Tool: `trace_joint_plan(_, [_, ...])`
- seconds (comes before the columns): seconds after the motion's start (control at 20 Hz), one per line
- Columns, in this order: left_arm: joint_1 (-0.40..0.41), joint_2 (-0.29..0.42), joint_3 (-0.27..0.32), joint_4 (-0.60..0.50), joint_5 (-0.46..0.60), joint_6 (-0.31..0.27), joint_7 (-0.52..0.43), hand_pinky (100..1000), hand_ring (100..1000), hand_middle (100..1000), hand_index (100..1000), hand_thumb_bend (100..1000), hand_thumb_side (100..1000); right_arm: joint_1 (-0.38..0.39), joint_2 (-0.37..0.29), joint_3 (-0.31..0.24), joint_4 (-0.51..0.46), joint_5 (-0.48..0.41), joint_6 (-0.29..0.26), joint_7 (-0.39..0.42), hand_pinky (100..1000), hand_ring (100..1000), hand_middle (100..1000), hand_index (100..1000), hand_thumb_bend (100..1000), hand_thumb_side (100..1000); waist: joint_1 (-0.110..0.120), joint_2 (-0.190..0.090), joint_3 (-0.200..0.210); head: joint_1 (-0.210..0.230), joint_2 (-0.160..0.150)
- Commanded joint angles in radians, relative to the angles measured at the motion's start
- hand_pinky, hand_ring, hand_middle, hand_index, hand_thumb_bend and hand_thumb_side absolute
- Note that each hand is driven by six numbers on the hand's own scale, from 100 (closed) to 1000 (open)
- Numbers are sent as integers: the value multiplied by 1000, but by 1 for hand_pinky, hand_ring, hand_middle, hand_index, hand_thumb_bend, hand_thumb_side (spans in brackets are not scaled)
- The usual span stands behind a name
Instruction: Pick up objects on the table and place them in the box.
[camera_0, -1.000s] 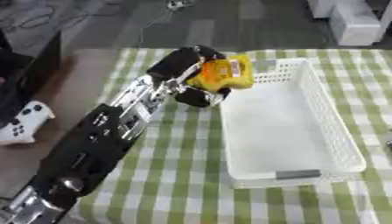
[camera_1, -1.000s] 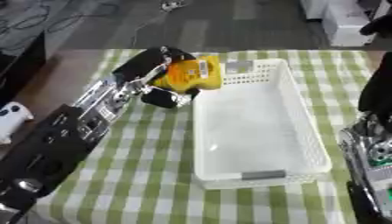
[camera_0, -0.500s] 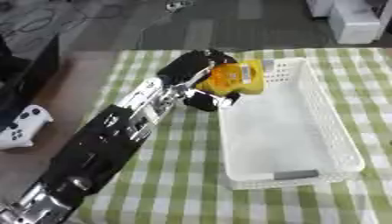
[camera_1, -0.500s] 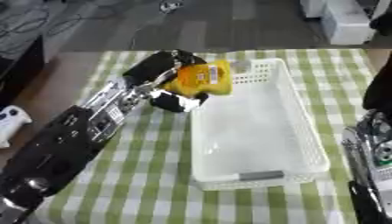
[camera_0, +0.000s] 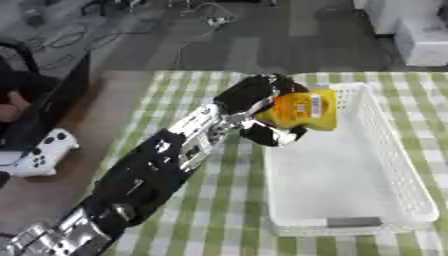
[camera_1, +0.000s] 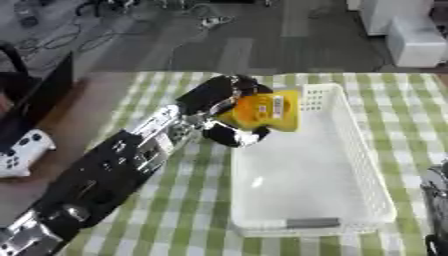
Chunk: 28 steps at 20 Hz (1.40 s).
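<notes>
My left hand (camera_0: 262, 102) is shut on a yellow packet with a white label (camera_0: 304, 110) and holds it above the far left corner of the white basket (camera_0: 398, 165). The thumb curls under the packet and the fingers wrap over its top. The basket stands on the green checked tablecloth and its floor shows bare. Of my right arm only a dark part (camera_1: 436, 210) shows at the lower right edge of the right eye view; its hand is hidden.
A white game controller (camera_0: 39, 152) lies on the brown surface left of the tablecloth (camera_0: 175, 100). A dark chair or monitor edge (camera_0: 52, 100) stands at the far left. White boxes (camera_0: 420, 35) sit on the floor beyond the table.
My left hand has carried the yellow packet to the right, from beside the basket's left rim to over its far corner.
</notes>
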Motion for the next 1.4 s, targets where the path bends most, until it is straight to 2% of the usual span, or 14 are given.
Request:
trace_joint_plan(0.05, [-35, 8, 0, -12, -2, -55, 26, 100, 100, 100, 239, 100, 495, -25, 9, -9, -13, -10, -15, 2, 406, 609, 622, 727, 100, 884, -1, -9, -6, 33, -21])
trace_joint_plan(0.2, [-38, 2, -2, -8, 8, -115, 66, 100, 100, 100, 249, 100, 495, -36, 17, -14, -13, -16, -28, 1, 409, 608, 621, 726, 100, 880, 1, -8, -16, 44, -29])
trace_joint_plan(0.25, [-38, -1, -4, -5, 17, -136, 77, 100, 100, 100, 278, 100, 486, -39, 19, -15, -13, -18, -31, 0, 410, 607, 621, 724, 100, 878, 2, -7, -19, 47, -30])
trace_joint_plan(0.3, [-38, -4, -8, -1, 32, -161, 83, 100, 100, 179, 334, 100, 494, -42, 21, -16, -13, -20, -33, 0, 411, 607, 620, 722, 100, 877, 3, -7, -22, 49, -32])
trace_joint_plan(0.35, [-38, -6, -11, 2, 47, -184, 86, 100, 123, 317, 433, 100, 581, -44, 23, -17, -13, -21, -36, 0, 412, 607, 620, 721, 100, 876, 4, -6, -23, 51, -33])
trace_joint_plan(0.4, [-38, -7, -15, 3, 61, -212, 85, 100, 252, 425, 517, 100, 611, -46, 24, -18, -13, -22, -37, -1, 413, 607, 620, 720, 100, 876, 5, -6, -25, 53, -33])
trace_joint_plan(0.45, [-38, -6, -16, 5, 69, -235, 79, 326, 445, 584, 655, 100, 610, -47, 25, -18, -13, -23, -39, -1, 413, 607, 620, 719, 100, 877, 5, -6, -26, 53, -33])
trace_joint_plan(0.5, [-38, -3, -18, 6, 66, -251, 65, 540, 561, 697, 722, 100, 664, -47, 25, -19, -13, -24, -39, -2, 413, 607, 620, 718, 100, 877, 6, -6, -26, 52, -33])
trace_joint_plan(0.6, [-38, -3, -17, 9, 51, -266, 39, 807, 767, 859, 831, 215, 775, -47, 25, -19, -13, -25, -39, -2, 413, 607, 620, 717, 100, 876, 6, -6, -26, 49, -32])
trace_joint_plan(0.7, [-38, -3, -14, 10, 30, -270, 16, 948, 863, 928, 885, 240, 838, -46, 24, -19, -13, -25, -39, -2, 412, 607, 620, 717, 100, 877, 5, -6, -24, 46, -31])
trace_joint_plan(0.8, [-37, -3, -10, 11, 10, -269, 1, 1000, 901, 956, 910, 233, 866, -44, 23, -19, -13, -25, -39, -2, 412, 607, 620, 717, 100, 877, 5, -7, -23, 43, -32])
trace_joint_plan(0.95, [-35, -6, -3, 19, -10, -255, -12, 1000, 936, 994, 943, 241, 881, -41, 21, -19, -13, -24, -36, -3, 411, 608, 621, 717, 100, 879, 4, -8, -18, 43, -32])
trace_joint_plan(1.15, [-28, -10, 1, 32, -36, -235, -21, 1000, 943, 1000, 955, 295, 871, -39, 18, -19, -13, -23, -37, -3, 411, 608, 620, 717, 100, 878, 2, -8, -14, 43, -38])
trace_joint_plan(1.4, [-18, -2, 11, 25, -24, -218, -4, 1000, 920, 995, 940, 286, 858, -34, 14, -22, -13, -19, -36, -5, 410, 608, 621, 717, 100, 879, 1, -9, -2, 36, -39])
